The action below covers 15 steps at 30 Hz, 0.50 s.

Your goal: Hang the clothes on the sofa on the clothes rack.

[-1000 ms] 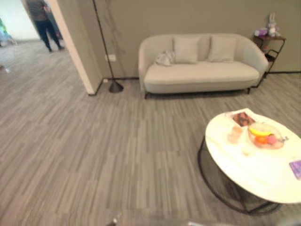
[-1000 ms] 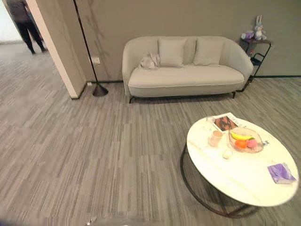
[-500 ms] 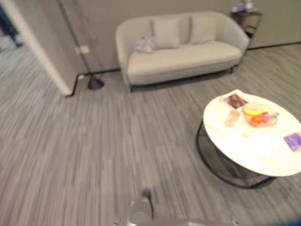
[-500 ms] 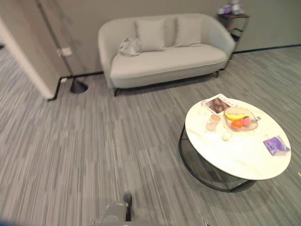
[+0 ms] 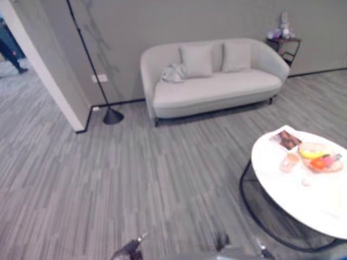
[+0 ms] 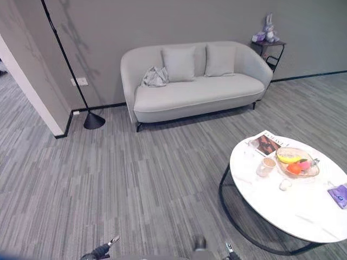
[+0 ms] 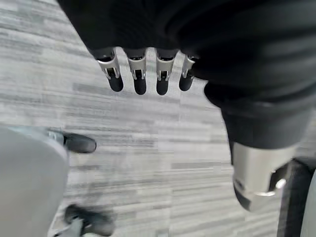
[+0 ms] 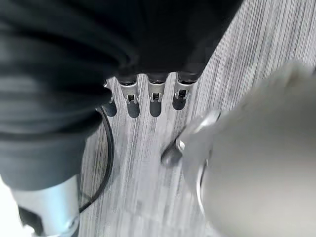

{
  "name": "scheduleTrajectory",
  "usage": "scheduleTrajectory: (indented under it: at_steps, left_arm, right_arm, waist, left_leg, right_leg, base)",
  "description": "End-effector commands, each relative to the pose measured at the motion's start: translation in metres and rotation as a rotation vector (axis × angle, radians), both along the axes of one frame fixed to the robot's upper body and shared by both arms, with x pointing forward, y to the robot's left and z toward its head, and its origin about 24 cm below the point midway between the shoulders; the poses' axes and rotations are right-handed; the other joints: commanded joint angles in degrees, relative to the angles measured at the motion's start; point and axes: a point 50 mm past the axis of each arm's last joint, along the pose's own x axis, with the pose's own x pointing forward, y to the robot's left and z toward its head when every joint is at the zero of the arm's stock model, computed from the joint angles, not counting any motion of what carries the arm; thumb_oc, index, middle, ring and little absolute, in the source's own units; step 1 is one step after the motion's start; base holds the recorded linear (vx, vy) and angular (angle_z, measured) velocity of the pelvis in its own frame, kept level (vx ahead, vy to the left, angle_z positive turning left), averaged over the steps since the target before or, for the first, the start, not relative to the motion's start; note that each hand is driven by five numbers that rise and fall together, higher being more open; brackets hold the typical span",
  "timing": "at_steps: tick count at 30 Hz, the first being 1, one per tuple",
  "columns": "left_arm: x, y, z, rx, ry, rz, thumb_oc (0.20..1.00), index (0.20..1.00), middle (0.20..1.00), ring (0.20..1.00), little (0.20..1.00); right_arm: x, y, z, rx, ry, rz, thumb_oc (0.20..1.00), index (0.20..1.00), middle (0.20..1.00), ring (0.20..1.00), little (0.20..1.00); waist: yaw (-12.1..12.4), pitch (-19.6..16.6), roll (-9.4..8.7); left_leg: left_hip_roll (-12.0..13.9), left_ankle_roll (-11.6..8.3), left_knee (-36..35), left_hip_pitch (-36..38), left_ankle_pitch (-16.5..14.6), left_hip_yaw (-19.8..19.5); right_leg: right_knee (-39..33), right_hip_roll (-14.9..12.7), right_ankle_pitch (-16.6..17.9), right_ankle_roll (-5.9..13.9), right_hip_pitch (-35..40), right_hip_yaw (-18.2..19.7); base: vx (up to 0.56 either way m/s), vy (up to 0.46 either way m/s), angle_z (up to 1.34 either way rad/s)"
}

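Note:
A crumpled light grey garment (image 5: 172, 72) lies on the left end of a cream sofa (image 5: 217, 89) against the far wall, beside two cushions. In the left wrist view my left hand (image 7: 139, 74) hangs over bare floor, fingers straight and holding nothing. My right hand (image 8: 155, 101) in the right wrist view also has straight fingers above the floor, with nothing in it. Both hands are far from the sofa.
A round white table (image 6: 303, 208) stands at the right with a fruit bowl (image 6: 295, 162), a cup and a magazine. A black pole on a round base (image 5: 112, 115) stands left of the sofa by a wall corner (image 5: 65, 103). A side shelf (image 6: 268, 46) holds a plush rabbit.
The whole picture has shifted, so the camera has moved; the table now sits further right. The garment lies where it was.

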Motion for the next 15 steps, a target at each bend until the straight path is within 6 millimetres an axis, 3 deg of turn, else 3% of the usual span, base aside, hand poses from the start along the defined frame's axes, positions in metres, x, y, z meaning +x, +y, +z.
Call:
scheduleTrajectory:
  at_steps: [1,3,5,6,7,8,9,10,11,12,13,15]
  left_arm:
    - [0.013,-0.010,0.001,-0.013,-0.049,-0.049,1.000,1.000,1.000,1.000,1.000]
    - [0.005,-0.012,0.000,-0.023,-0.026,-0.050,1.000,1.000,1.000,1.000,1.000]
    - [-0.013,-0.010,-0.004,-0.030,0.039,-0.014,1.000,1.000,1.000,1.000,1.000]
    - [-0.014,-0.010,-0.004,-0.029,0.040,-0.014,1.000,1.000,1.000,1.000,1.000]
    - [-0.020,-0.009,-0.004,-0.025,0.055,0.010,1.000,1.000,1.000,1.000,1.000]
    - [-0.020,-0.009,-0.005,-0.025,0.055,0.010,1.000,1.000,1.000,1.000,1.000]
    - [-0.018,-0.010,-0.004,-0.030,0.034,0.035,1.000,1.000,1.000,1.000,1.000]
    - [-0.018,-0.012,-0.005,-0.032,0.032,0.055,1.000,1.000,1.000,1.000,1.000]
    - [-0.016,-0.010,-0.004,-0.032,0.020,0.100,1.000,1.000,1.000,1.000,1.000]
    - [-0.011,-0.007,-0.003,-0.026,0.000,0.112,1.000,1.000,1.000,1.000,1.000]
    - [-0.003,-0.008,-0.001,-0.025,-0.030,0.084,1.000,1.000,1.000,1.000,1.000]
    - [-0.002,-0.010,-0.001,-0.038,-0.039,0.095,1.000,1.000,1.000,1.000,1.000]
  right_arm:
    - [0.006,-0.005,0.002,-0.009,-0.040,-0.079,1.000,1.000,1.000,1.000,1.000]
    - [0.006,-0.005,0.002,-0.005,-0.042,-0.089,1.000,1.000,1.000,1.000,1.000]
    - [-0.002,-0.006,0.001,0.006,-0.025,-0.133,1.000,1.000,1.000,1.000,1.000]
    - [-0.003,-0.006,0.001,0.006,-0.025,-0.133,1.000,1.000,1.000,1.000,1.000]
    - [-0.007,-0.010,0.001,-0.001,-0.007,-0.129,1.000,1.000,1.000,1.000,1.000]
    - [-0.007,-0.010,0.001,-0.001,-0.007,-0.129,1.000,1.000,1.000,1.000,1.000]
    - [-0.012,-0.019,0.003,-0.021,0.022,-0.147,1.000,1.000,1.000,1.000,1.000]
    - [-0.010,-0.024,0.004,-0.039,0.023,-0.132,1.000,1.000,1.000,1.000,1.000]
    - [-0.004,-0.028,0.006,-0.057,0.011,-0.086,1.000,1.000,1.000,1.000,1.000]
    - [0.000,-0.031,0.007,-0.070,0.006,-0.050,1.000,1.000,1.000,1.000,1.000]
    - [0.014,-0.036,0.010,-0.100,-0.009,0.041,1.000,1.000,1.000,1.000,1.000]
    - [0.018,-0.040,0.012,-0.118,-0.003,0.129,1.000,1.000,1.000,1.000,1.000]
  waist:
    - [-1.8,2.5,1.89]
    - [-2.1,2.5,1.89]
    - [-2.6,1.1,1.05]
    - [-2.8,1.2,1.12]
    - [-3.1,0.6,1.46]
    - [-3.1,0.7,1.53]
    - [-3.2,0.6,3.70]
    - [-3.0,0.6,3.64]
    - [-2.3,1.0,2.71]
    - [-1.3,2.0,1.84]
    - [0.5,3.3,-0.41]
    - [2.3,4.1,-1.34]
  left_leg:
    - [2.5,-6.03,0.4,4.5,-3.6,-2.6]
    - [3.0,-6.34,0.4,6.3,-4.7,-2.8]
    - [3.9,-7.47,0.4,10.9,-8.4,-3.9]
    - [4.1,-7.48,0.4,11.0,-8.4,-4.0]
    - [6.6,-8.50,0.4,13.2,-8.4,-4.2]
    - [6.7,-8.52,0.4,13.3,-8.5,-4.2]
    - [11.7,-10.04,5.6,12.3,-1.3,-3.6]
    - [12.2,-10.47,11.0,9.5,3.0,-3.5]
    - [13.3,-11.25,24.2,3.8,10.9,-2.9]
    - [14.7,-11.27,31.2,0.1,14.7,-2.0]
    - [16.3,-8.63,38.9,-6.4,13.3,2.9]
    - [14.2,-7.89,40.3,-13.0,8.7,5.6]
  right_leg:
    - [0.3,-0.5,6.3,1.90,-1.8,-2.7]
    - [0.3,-0.8,6.9,2.31,-2.3,-2.1]
    - [0.3,-1.3,9.2,2.79,-1.1,-1.5]
    - [0.3,-1.3,9.1,2.81,-0.9,-1.6]
    - [1.6,-0.5,10.1,1.90,0.6,-1.9]
    - [1.6,-0.4,10.1,1.88,0.7,-2.0]
    - [8.3,3.1,6.4,-0.37,-0.4,-1.0]
    - [8.1,3.5,5.4,-1.45,0.5,-1.4]
    - [7.0,4.6,3.7,-4.00,3.9,-2.2]
    - [6.0,5.4,2.5,-5.51,6.3,-2.2]
    - [4.3,4.8,1.0,-6.94,9.5,-2.4]
    - [2.5,4.9,0.3,-7.16,12.4,-0.9]
  base:
    - [0.72,-0.248,0.09]
    - [0.47,-0.169,0.11]
    - [0.59,-0.256,0.25]
    - [0.55,-0.312,0.39]
    - [0.34,-0.214,1.04]
    - [0.75,-0.519,0.98]
    - [0.52,-0.408,0.84]
    - [0.78,-0.672,0.15]
    - [0.52,-0.538,0.18]
    - [0.61,-0.687,-0.09]
    - [0.46,-0.482,-0.15]
    - [0.46,-0.227,-0.37]
